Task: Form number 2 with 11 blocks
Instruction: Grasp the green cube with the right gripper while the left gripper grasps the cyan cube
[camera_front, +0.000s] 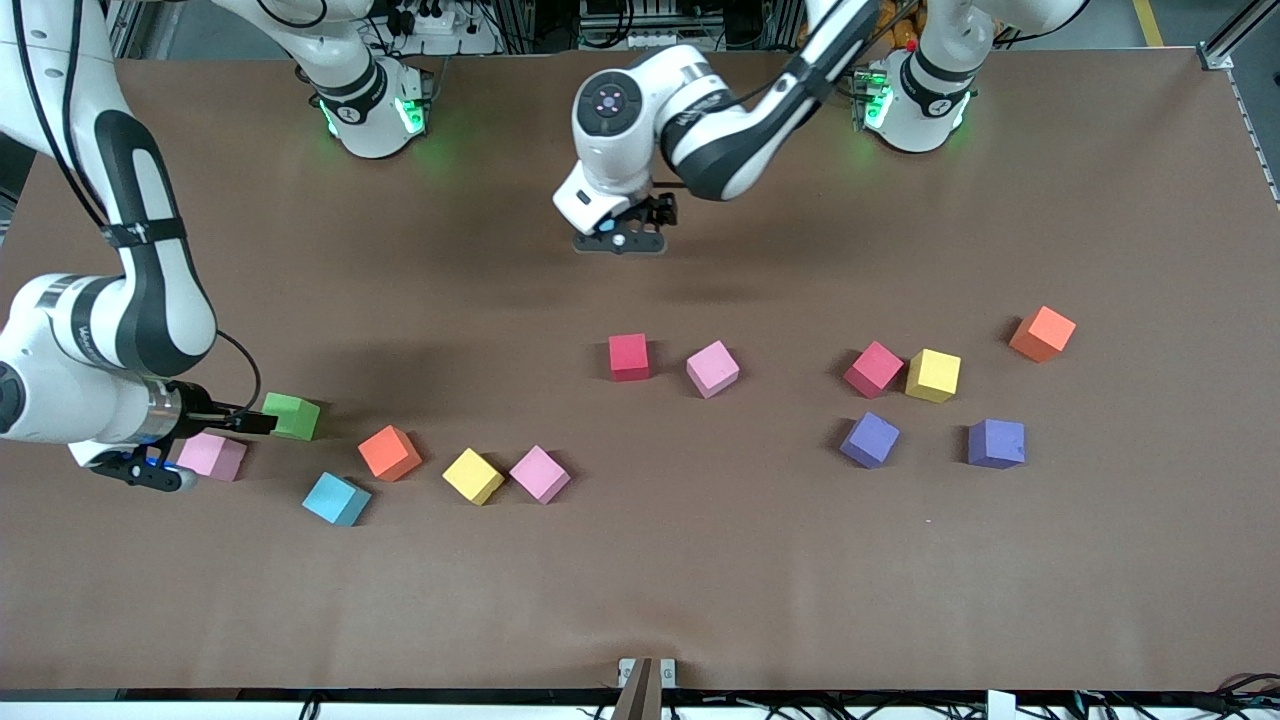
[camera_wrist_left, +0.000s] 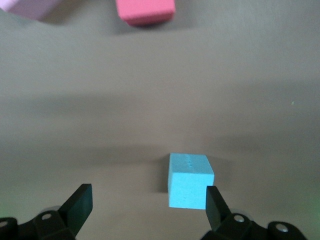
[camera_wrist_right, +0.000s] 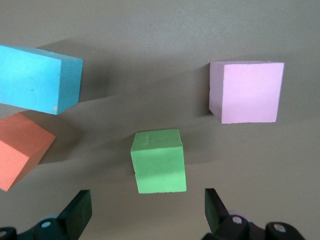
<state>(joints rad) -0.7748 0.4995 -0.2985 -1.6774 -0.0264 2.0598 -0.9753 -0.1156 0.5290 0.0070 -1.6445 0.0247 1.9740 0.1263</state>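
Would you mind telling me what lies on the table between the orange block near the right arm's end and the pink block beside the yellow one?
One yellow block lies between the orange block and the pink block, touching the pink one; the front view shows it.

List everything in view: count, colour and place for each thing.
green block: 1, green, right arm's end of the table.
pink blocks: 3, pink; one beside the green one, one touching a yellow one, one mid-table.
light blue blocks: 2, light blue; one at the right arm's end, one under the left gripper.
orange blocks: 2, orange; one at each end.
yellow blocks: 2, yellow; one at each end.
red blocks: 2, red; mid-table, left arm's end.
purple blocks: 2, purple; left arm's end.
table: 1, brown.
left gripper: open, over a light blue block.
right gripper: open, at the green block.
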